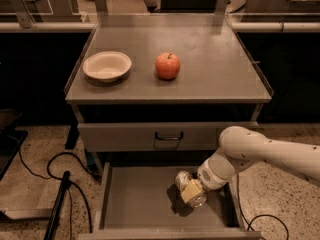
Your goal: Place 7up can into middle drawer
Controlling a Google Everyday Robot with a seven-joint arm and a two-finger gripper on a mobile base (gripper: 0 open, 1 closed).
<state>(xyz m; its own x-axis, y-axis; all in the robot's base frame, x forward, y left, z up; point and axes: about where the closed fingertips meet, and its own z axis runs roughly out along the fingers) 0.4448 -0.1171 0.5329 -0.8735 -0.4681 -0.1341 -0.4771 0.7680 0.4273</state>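
The middle drawer (135,199) is pulled out below the cabinet, grey with a flat bare floor and low side walls. The 7up can (183,179) lies tilted on its side in the right part of the drawer, its shiny end facing the front right. My gripper (192,190) reaches in from the right on a white arm and is shut on the can, low over the drawer floor. A dark shadow lies on the floor just left of the can.
On the cabinet top stand a white bowl (107,65) and a red apple (167,66). A shut drawer front with a black handle (168,135) sits above the open drawer. Black cables (55,169) and a dark pole (59,204) lie on the floor to the left.
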